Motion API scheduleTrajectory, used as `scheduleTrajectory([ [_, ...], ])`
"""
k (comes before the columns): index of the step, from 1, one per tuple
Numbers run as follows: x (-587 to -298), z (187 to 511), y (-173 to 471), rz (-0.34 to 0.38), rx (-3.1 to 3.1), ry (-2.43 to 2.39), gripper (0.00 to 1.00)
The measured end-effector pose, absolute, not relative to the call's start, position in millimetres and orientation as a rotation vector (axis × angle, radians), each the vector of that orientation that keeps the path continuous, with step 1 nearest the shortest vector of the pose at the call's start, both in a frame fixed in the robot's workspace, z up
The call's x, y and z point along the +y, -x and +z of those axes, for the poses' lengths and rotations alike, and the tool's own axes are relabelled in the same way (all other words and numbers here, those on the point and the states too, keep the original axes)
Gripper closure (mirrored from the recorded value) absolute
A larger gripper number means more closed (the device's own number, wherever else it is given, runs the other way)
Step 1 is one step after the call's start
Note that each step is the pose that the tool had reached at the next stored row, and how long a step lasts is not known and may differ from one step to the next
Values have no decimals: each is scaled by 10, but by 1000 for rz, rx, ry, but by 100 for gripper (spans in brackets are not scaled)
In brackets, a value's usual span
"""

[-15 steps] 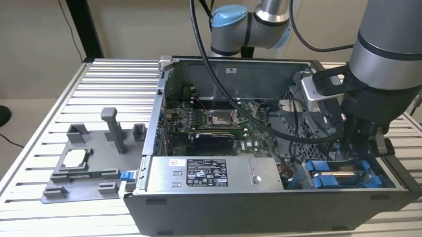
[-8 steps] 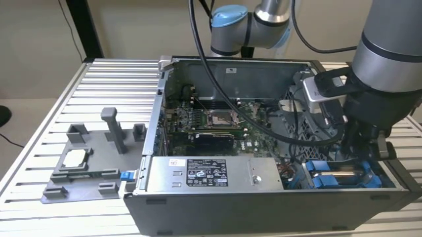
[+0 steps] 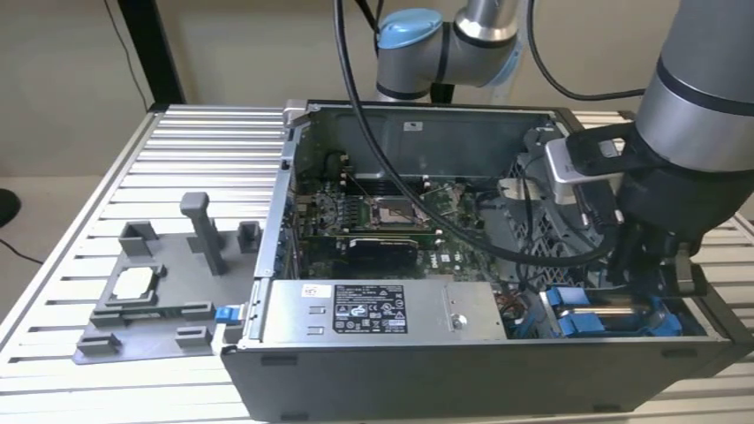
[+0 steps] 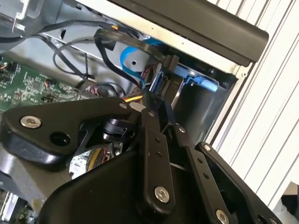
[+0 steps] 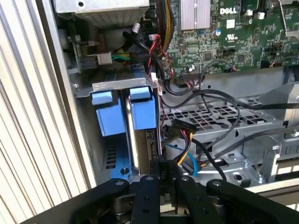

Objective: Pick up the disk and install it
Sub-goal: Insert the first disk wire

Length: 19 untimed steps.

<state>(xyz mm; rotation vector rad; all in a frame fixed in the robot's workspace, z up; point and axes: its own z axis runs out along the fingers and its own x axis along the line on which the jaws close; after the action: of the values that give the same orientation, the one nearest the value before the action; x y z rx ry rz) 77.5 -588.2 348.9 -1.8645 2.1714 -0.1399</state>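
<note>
The disk [image 3: 613, 314] is standing on edge in its blue bracket [image 5: 142, 114] inside the drive bay. The bay is sitting at the corner of the computer case [image 3: 471, 362] on the exterior view's right, nearest that camera.

The gripper [image 5: 161, 171] is bearing on the disk's exposed end. Its jaws are sitting drawn together there. Whether they are pinching the bracket or only pressing on it cannot be told.

A cable connector [image 5: 183, 127] is hanging just beside the bay.

Judged risks:
- The loose cables are threatening to snag the gripper linkage.
- Any tilt is likely to jam the bracket in its rails, leaving the disk unseated.
</note>
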Motion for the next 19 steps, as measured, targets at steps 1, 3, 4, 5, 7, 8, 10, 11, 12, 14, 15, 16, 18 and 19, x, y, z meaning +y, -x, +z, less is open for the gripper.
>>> scheduleTrajectory([
  [1,-5882,3490,-780,-133,2177,1868,100],
  [3,-5882,3489,-796,-133,2178,1869,100],
  [4,-5883,3488,-815,-142,2181,1873,100],
  [5,-5883,3486,-840,-151,2184,1878,100],
  [7,-5882,3483,-887,-169,2191,1888,100],
  [8,-5882,3481,-906,-178,2194,1894,100],
  [10,-5878,3472,-943,-190,2200,1902,100],
  [11,-5870,3464,-954,-191,2203,1904,100],
  [12,-5860,3456,-958,-190,2204,1906,100],
  [14,-5834,3446,-960,-184,2208,1910,100],
  [15,-5823,3444,-960,-180,2210,1913,100],
  [16,-5816,3441,-960,-176,2211,1917,100],
  [18,-5808,3432,-963,-167,2214,1924,100],
  [19,-5807,3423,-967,-163,2216,1926,100],
])
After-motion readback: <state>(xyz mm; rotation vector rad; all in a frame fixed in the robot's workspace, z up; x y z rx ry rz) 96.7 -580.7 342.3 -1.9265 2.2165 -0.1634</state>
